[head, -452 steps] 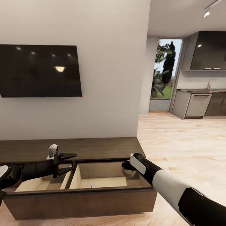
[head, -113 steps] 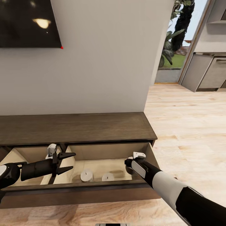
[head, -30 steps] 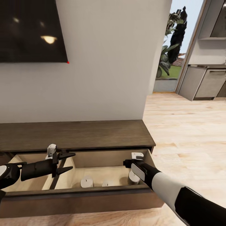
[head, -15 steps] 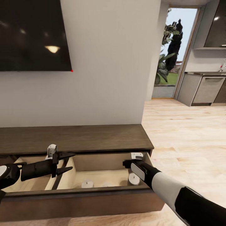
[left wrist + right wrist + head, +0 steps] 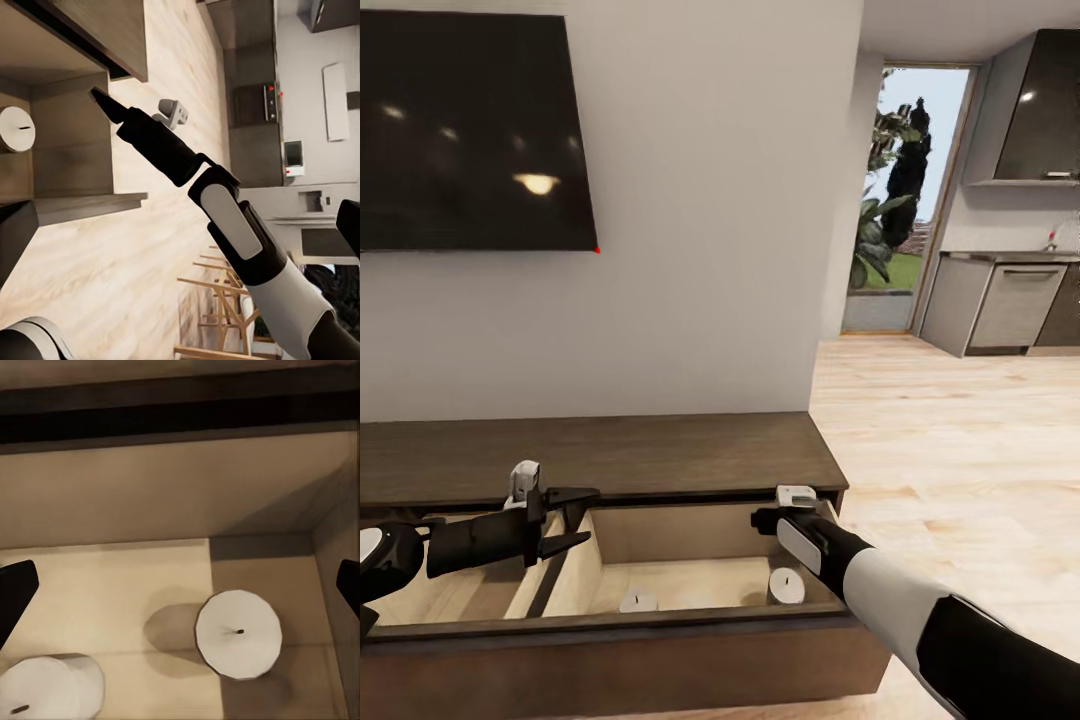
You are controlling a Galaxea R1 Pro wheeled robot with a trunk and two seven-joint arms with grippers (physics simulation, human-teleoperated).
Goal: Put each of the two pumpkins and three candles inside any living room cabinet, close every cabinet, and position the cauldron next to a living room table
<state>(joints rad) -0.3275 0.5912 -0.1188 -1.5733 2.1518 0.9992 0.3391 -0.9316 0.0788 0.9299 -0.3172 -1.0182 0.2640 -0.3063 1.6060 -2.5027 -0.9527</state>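
The low dark brown cabinet [image 5: 600, 455] stands against the wall with both drawers pulled out, pale wood inside. One off-white candle [image 5: 787, 585] [image 5: 238, 634] stands in the right drawer's right corner, and another candle [image 5: 638, 600] [image 5: 49, 690] stands further left, by the drawer front. My right gripper [image 5: 765, 520] [image 5: 180, 585] hangs open above the right-hand candle, touching neither. My left gripper [image 5: 582, 517] is open and empty over the divider between the drawers. In the left wrist view the right arm [image 5: 225, 217] reaches over the drawer, with a candle [image 5: 16, 129] below. The pumpkins, cauldron and table are out of view.
A black TV [image 5: 470, 130] hangs on the wall above the cabinet. Pale wood floor [image 5: 960, 450] opens to the right toward a glass door with plants [image 5: 885, 230] and grey kitchen units [image 5: 1010, 300].
The view has tilted up and drawn back, so more of the TV and wall shows and less of the drawer floor. Both arms hold their poses over the drawers.
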